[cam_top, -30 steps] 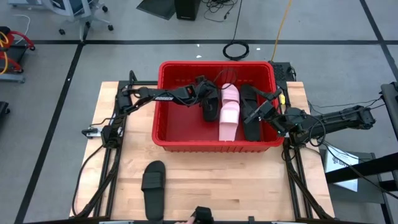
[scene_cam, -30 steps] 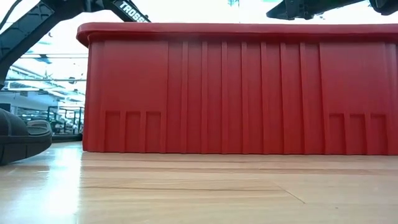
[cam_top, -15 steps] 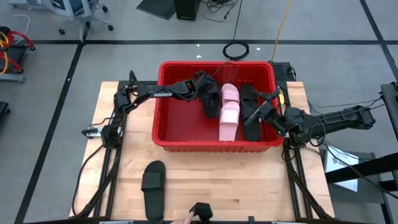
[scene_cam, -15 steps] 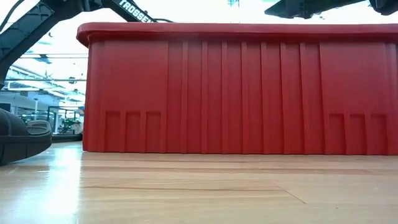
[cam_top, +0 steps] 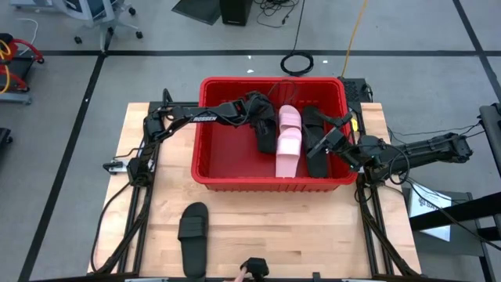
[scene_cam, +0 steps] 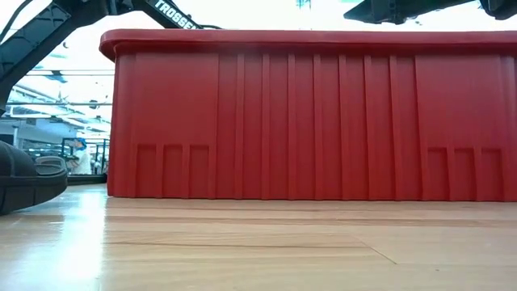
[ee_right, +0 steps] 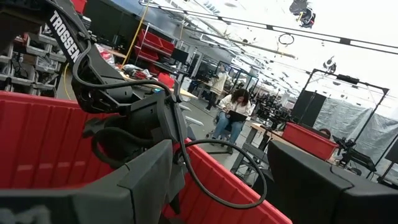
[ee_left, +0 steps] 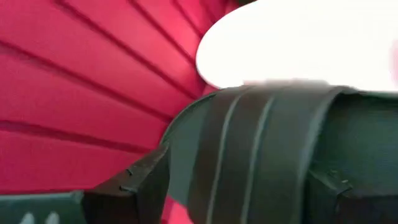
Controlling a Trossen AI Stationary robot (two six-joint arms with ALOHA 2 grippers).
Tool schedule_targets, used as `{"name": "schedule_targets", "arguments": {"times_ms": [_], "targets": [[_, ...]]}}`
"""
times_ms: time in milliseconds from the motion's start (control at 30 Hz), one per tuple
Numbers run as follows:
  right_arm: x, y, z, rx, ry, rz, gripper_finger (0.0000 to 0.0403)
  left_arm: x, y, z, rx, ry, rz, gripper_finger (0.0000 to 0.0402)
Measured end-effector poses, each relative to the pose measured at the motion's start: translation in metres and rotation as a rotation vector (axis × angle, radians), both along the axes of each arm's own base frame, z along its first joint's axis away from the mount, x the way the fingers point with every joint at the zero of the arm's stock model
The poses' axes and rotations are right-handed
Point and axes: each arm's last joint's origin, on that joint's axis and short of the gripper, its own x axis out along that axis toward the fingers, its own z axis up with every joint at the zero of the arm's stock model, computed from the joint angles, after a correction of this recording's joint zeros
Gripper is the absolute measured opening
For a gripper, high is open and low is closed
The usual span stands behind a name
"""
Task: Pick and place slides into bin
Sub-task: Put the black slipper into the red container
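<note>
The red bin [cam_top: 211, 160] stands at the table's middle and far part. Inside it lie a black slide [cam_top: 264, 135], a pale pink slide [cam_top: 288, 142] and another black slide [cam_top: 316, 145], side by side on the bin's floor. My left gripper [cam_top: 257, 112] reaches into the bin over the first black slide and is open, its fingers on either side of that slide's wide strap [ee_left: 249, 149]. My right gripper [cam_top: 335, 141] hangs open at the bin's right end, with nothing between its fingers [ee_right: 149, 180]. One more black slide [cam_top: 192, 239] lies sole-down on the table near the front edge. My left gripper stands open around the black slide's strap [ee_left: 186, 155], coming from above and from the table's left. Whether a finger [ee_left: 134, 183] still touches the strap's edge, I cannot tell. The slide rests in the bin.
A person's hand with a small dark thing [cam_top: 252, 269] shows at the table's front edge. The bin's tall ribbed wall [scene_cam: 307, 113] fills the low view, with the loose black slide's end [scene_cam: 24, 178] to its left. Bare wood [cam_top: 313, 227] lies in front of the bin.
My left gripper and forearm have moved a little toward the bin's far wall above the black slide, which stays lying in the bin.
</note>
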Motion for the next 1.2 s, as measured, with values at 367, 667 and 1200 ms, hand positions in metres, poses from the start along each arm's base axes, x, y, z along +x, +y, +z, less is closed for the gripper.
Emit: {"name": "schedule_targets", "arguments": {"times_ms": [367,667,1200], "targets": [[0.0,0.0,0.0,0.0,0.0,0.0,0.0254,0.001,-0.003,-0.001,-0.033,-0.011,0.003,0.0261],[0.0,0.0,0.0,0.0,-0.001,0.0,0.0254,-0.002,0.001,0.0,0.069,0.027,0.12,0.0262],[0.0,0.0,0.0,0.004,-0.004,0.001,0.0254,0.013,-0.03,0.001,0.057,0.004,0.019,0.0262]]}}
